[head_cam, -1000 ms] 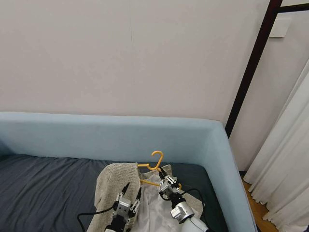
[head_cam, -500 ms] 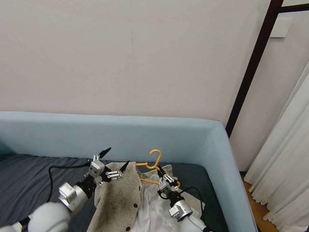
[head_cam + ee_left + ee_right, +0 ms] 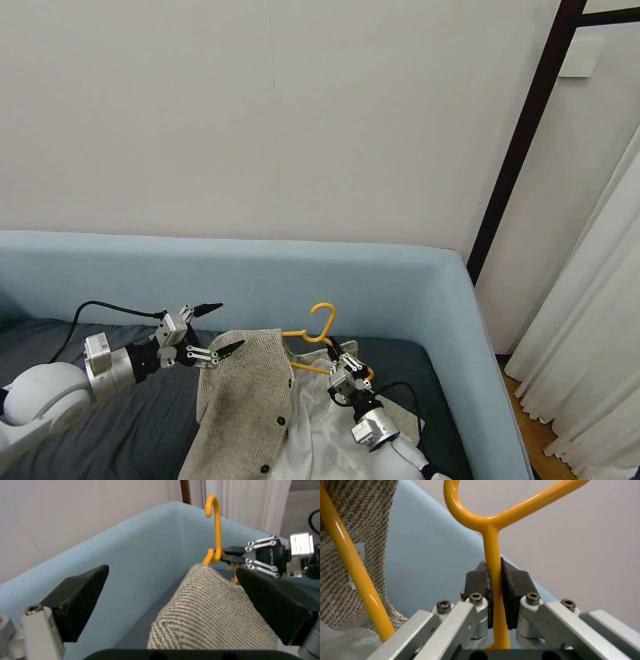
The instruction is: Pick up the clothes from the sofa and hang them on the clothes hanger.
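Risk: loosely draped knit cardigan (image 3: 245, 400) slips off orange hanger (image 3: 490, 543). Its neck is clamped by right gripper (image 3: 496, 588); left gripper (image 3: 230, 325) beside it, jaws apart.

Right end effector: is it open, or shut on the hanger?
Shut: the right end effector clamps the hanger, its pads pressing the orange neck from both sides below the hook.

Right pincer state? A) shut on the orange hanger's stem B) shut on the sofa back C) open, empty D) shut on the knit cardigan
A: the right wrist view shows the right pincer clamped on the stem of the orange hanger, just below its hook.
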{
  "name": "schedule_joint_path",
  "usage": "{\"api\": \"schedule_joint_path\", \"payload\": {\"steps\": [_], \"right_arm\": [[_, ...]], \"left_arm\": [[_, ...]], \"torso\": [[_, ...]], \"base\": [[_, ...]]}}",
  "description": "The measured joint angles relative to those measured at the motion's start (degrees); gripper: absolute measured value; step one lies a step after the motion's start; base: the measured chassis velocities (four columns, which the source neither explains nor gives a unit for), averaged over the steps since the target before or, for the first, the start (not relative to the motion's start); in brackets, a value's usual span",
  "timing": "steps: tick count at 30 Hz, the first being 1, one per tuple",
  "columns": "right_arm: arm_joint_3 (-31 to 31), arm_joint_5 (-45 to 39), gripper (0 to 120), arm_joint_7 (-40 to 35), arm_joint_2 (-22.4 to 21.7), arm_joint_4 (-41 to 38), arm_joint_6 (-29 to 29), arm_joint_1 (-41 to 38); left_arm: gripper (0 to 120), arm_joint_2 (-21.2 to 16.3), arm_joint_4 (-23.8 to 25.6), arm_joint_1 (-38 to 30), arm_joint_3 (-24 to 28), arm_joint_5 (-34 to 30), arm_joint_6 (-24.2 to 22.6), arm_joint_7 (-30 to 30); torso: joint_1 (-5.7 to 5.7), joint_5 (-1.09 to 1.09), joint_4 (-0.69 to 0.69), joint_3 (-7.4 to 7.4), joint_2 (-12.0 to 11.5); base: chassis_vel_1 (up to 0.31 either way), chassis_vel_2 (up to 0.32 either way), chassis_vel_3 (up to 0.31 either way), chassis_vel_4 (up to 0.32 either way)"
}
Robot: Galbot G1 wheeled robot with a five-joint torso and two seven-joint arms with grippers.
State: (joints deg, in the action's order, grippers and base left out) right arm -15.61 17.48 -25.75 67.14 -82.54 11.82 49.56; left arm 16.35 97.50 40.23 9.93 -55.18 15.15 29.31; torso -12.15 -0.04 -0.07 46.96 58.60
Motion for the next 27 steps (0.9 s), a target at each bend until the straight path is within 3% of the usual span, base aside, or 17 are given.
{"api": "schedule_joint_path", "payload": {"steps": [1,2,3,6,8,11,13,17,22,27], "right_arm": [[0.08,0.24,5,0.00,-0.10,-0.09,0.10,0.09],[0.28,0.89,5,-0.01,-0.35,-0.21,0.40,0.32],[0.28,0.89,5,-0.01,-0.35,-0.21,0.40,0.32],[0.83,1.56,5,-0.10,-0.47,-0.32,0.69,0.73],[0.92,1.65,5,-0.11,-0.47,-0.34,0.71,0.78],[1.62,2.16,5,-0.17,-0.46,-0.29,0.89,0.93],[1.62,2.16,5,-0.17,-0.46,-0.29,0.89,0.93],[1.69,2.62,5,-0.18,-0.04,0.52,1.59,0.38],[1.78,3.89,5,-0.23,0.11,0.64,2.31,0.37],[2.78,5.38,5,-0.75,0.06,0.06,3.05,1.42]], "left_arm": [[100,0.41,-0.67,-1.87,2.02,-0.08,-0.17,0.47],[100,1.74,-2.83,-8.37,9.07,-0.73,-0.71,2.20],[100,1.74,-2.83,-8.37,9.07,-0.73,-0.71,2.20],[100,4.46,-7.04,-19.68,17.98,-2.03,-2.50,7.81],[100,4.82,-7.55,-20.85,18.76,-2.22,-2.82,8.54],[100,7.52,-11.06,-28.49,24.04,-4.75,-5.74,12.73],[100,7.52,-11.06,-28.49,24.04,-4.75,-5.74,12.73],[100,9.40,-13.72,-35.08,32.99,-4.10,-7.19,17.55],[99,13.08,-17.76,-39.77,39.16,-2.86,-7.19,18.33],[98,16.93,-20.58,-42.11,41.90,-2.75,-7.14,18.00]], "torso": [[0.00,0.00,0.00,0.00,0.00],[0.00,-0.03,-0.01,0.01,0.00],[0.00,-0.03,-0.01,0.01,0.00],[0.00,0.01,-0.02,0.01,0.00],[0.00,0.02,-0.02,0.01,0.00],[0.00,0.01,-0.02,0.01,0.00],[0.00,0.01,-0.02,0.01,0.00],[0.00,0.00,0.02,0.01,0.00],[0.00,-0.01,0.00,0.01,-0.01],[0.00,0.00,-0.02,0.01,-0.01]], "base": [[0.000,0.000,0.000,0.000],[0.000,0.000,0.000,0.000],[0.000,0.000,0.000,0.000],[0.000,0.000,0.000,0.000],[0.000,0.000,0.000,0.000],[0.000,0.000,0.000,0.000],[0.000,0.000,0.000,0.000],[0.000,0.000,0.000,0.000],[0.000,0.000,0.000,0.000],[0.000,0.000,0.000,0.000]]}}
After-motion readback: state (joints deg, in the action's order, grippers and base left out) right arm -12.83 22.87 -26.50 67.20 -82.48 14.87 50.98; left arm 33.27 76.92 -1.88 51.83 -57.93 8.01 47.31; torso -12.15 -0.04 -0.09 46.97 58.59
